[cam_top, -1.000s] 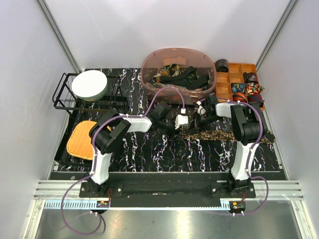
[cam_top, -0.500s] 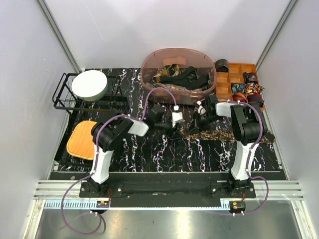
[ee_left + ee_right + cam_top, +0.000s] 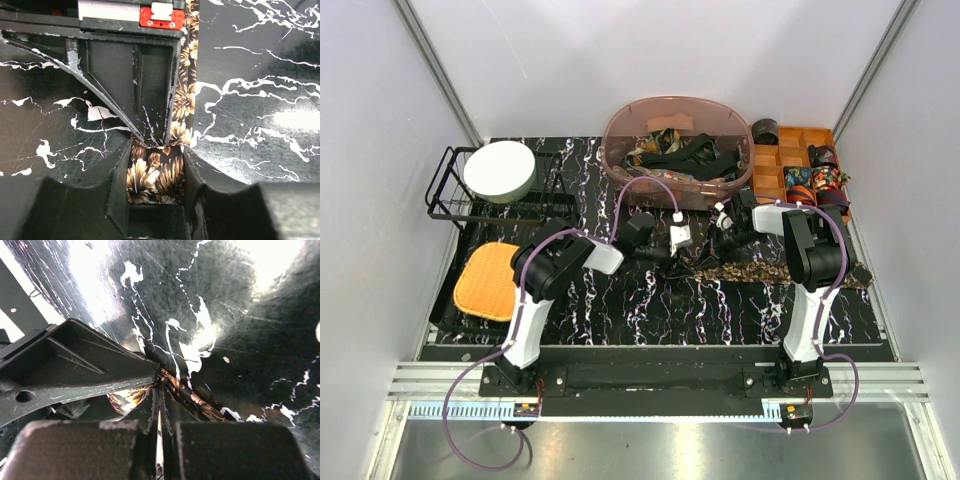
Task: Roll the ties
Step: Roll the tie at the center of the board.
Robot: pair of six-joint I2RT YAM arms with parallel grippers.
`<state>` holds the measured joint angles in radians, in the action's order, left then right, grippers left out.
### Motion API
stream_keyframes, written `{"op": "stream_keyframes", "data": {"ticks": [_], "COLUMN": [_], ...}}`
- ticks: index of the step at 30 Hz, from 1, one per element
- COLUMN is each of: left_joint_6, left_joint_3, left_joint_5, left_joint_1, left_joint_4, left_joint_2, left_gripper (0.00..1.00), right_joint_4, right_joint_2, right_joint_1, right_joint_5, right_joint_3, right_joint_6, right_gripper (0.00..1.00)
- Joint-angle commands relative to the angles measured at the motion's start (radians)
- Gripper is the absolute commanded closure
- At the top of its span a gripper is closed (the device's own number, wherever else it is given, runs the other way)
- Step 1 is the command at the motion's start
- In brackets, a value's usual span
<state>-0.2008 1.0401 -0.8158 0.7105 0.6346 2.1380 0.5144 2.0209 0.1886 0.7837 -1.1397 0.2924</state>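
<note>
The left gripper (image 3: 156,150) stands narrowly open, its fingers flanking the end of the brown floral tie (image 3: 155,180). The right gripper (image 3: 160,384) is closed, its tips pinching bunched fabric of the same tie. The tie lies along the black marbled counter (image 3: 260,110).

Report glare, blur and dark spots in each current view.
Top external: evenly lit and sharp. Left wrist: the near jaws are dark and soft, the floral tie between them crisp. Right wrist: glare whitens the tabletop at upper left and upper right; near jaws blurred.
</note>
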Motion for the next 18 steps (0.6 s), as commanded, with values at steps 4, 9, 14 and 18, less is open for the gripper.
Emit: {"op": "stream_keyframes", "data": {"ticks": [4, 9, 14, 18], "left_joint_6": [-0.255, -0.362, -0.324, -0.295], "left_joint_3": [0.04, 0.116, 0.135, 0.1], "left_joint_5": [0.222, 0.32, 0.281, 0.164], "left_joint_1": [0.033, 0.046, 0.014, -0.026], "left_joint_4": [-0.576, -0.848, -0.874, -0.788], "left_joint_2": [0.005, -0.01, -0.038, -0.052], "left_gripper": [0.69, 0.56, 0.46, 0.41], "right_joint_4": [-0.01, -0.008, -0.005, -0.005], "right_joint_2": [0.036, 0.039, 0.048, 0.053], "right_joint_1": [0.018, 0.02, 0.018, 0.018], "right_joint_5": [-0.218, -0.224, -0.242, -0.247], "right_joint_3": [0.008, 0.012, 0.021, 0.018], "right_joint_6": [-0.053, -0.059, -0.052, -0.045], "right_gripper": [1.0, 1.0, 1.0, 1.0]}}
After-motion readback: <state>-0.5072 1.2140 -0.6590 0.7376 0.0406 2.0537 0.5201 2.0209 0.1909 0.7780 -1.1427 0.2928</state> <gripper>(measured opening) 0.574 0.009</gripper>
